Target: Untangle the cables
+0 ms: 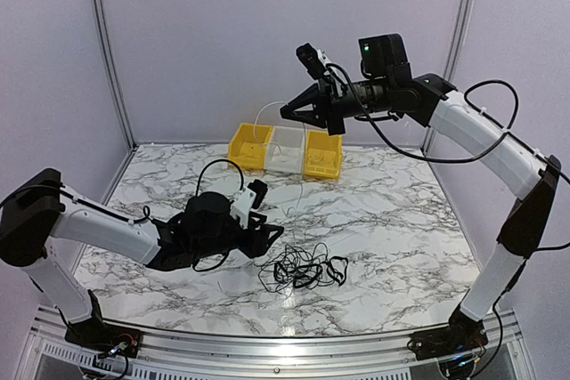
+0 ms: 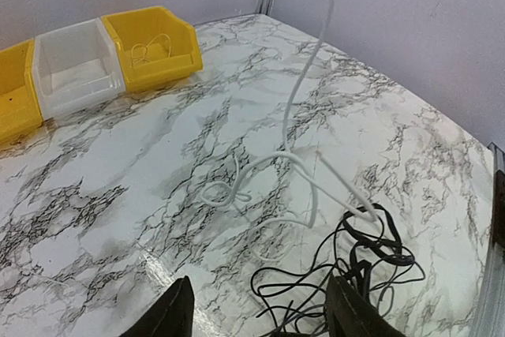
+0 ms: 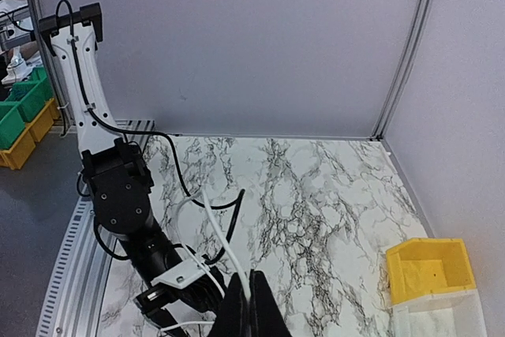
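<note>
The cables (image 1: 303, 270) lie as a loose black tangle on the marble table, right of my left gripper (image 1: 272, 236). In the left wrist view the tangle (image 2: 371, 258) spreads along the lower right, with some strands running between that gripper's (image 2: 260, 313) open fingers. A white cable (image 2: 314, 203) hangs in loops above the table, its lower end clear of the tangle, and rises straight up out of view. High above the bins, my right gripper (image 1: 289, 113) is shut on this white cable (image 3: 224, 242), which is pinched between its fingertips (image 3: 251, 293).
Three bins stand in a row at the back: yellow (image 1: 250, 146), white (image 1: 287, 149) and yellow (image 1: 322, 154). The right yellow bin (image 2: 150, 45) holds a thin pale cord. Grey walls close in the table at the back and sides.
</note>
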Motion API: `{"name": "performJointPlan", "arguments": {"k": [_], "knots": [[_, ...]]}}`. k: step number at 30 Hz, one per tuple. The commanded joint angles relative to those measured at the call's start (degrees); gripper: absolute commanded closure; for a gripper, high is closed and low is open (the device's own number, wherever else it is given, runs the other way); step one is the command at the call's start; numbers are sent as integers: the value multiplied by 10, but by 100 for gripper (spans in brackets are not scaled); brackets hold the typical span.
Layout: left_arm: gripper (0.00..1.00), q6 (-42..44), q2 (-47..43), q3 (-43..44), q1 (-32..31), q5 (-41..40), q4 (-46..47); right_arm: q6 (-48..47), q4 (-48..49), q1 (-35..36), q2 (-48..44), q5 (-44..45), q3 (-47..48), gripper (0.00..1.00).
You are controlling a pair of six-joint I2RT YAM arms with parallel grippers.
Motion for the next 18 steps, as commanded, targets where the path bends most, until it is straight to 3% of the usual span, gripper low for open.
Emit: {"name": "performJointPlan", "arguments": {"k": [1,12,14,18], "knots": [[41,30,30,35,13,5,-21,-4,-17,8,-15,-17,29,100],[53,48,136,127,16,20,30,2,-24,9,-15,-29,40,100],[63,48,149,141,17,27,37,0,-27,9,-14,-27,45,100],[95,30,163,152,17,22,38,-17,-44,9,-14,-7,70,100]]}}
